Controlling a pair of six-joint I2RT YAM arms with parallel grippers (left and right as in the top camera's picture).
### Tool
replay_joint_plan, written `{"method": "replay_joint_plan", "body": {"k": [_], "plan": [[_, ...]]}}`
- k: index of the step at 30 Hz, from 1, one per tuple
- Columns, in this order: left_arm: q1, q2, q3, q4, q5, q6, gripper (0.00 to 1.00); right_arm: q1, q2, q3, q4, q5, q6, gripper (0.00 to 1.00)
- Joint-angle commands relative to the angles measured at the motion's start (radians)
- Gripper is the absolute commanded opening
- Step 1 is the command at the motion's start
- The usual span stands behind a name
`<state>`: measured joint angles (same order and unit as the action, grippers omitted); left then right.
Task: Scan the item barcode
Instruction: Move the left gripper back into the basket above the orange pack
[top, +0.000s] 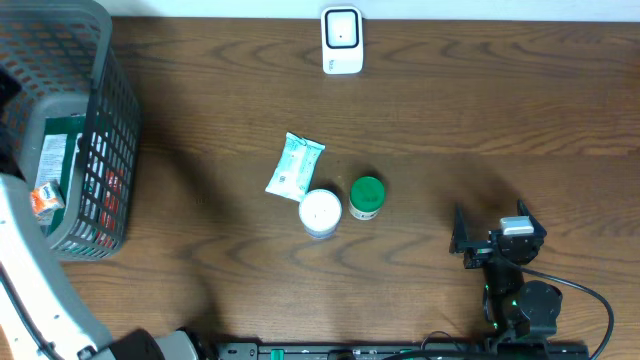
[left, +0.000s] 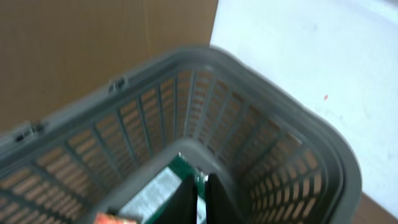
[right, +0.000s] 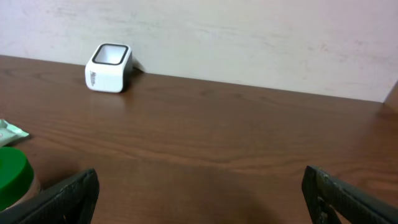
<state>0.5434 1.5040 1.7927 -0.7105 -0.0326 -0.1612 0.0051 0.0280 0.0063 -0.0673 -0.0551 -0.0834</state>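
A brown wooden table (top: 480, 120) holds a grey mesh basket (top: 110, 130) at its left end. The left arm (top: 30, 280) is held high above it. The left gripper (left: 200, 186) has its jaws pressed together well above a green packet (left: 155, 190) with a white label; it does not pinch the packet. The packet seems to lie along the basket's length. The right gripper (right: 202, 199) rests wide apart and empty, far right. The white scanner (top: 341, 40) stands at the far edge, well apart from the basket.
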Motion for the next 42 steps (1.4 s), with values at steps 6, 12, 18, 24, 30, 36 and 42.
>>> {"method": "replay_joint_plan", "body": {"k": [6, 12, 18, 24, 30, 36, 42], "plan": [[0.006, 0.251, 0.420, -0.296, -0.024, 0.033, 0.07, 0.000, -0.002, -0.001, -0.004, 0.001, 0.011, 0.99], [0.008, 0.325, 0.427, -0.338, -0.039, 0.026, 0.10, 0.000, -0.002, -0.001, -0.004, 0.002, 0.011, 0.99], [0.030, 0.370, 0.427, -0.336, -0.039, 0.026, 0.11, 0.000, -0.002, -0.001, -0.004, 0.002, 0.011, 0.99], [0.056, 0.389, 0.423, -0.332, -0.039, 0.026, 0.16, 0.000, -0.002, -0.001, -0.004, 0.002, 0.011, 0.99], [0.077, 0.404, 0.423, -0.289, -0.039, 0.026, 0.16, 0.000, -0.002, -0.001, -0.004, 0.002, 0.011, 0.99], [0.081, 0.439, 0.423, -0.249, -0.039, 0.026, 0.16, 0.000, -0.002, -0.001, -0.004, 0.002, 0.011, 0.99], [0.082, 0.492, 0.423, -0.229, -0.056, 0.030, 0.16, 0.000, -0.002, -0.001, -0.004, 0.001, 0.011, 0.99]]}}
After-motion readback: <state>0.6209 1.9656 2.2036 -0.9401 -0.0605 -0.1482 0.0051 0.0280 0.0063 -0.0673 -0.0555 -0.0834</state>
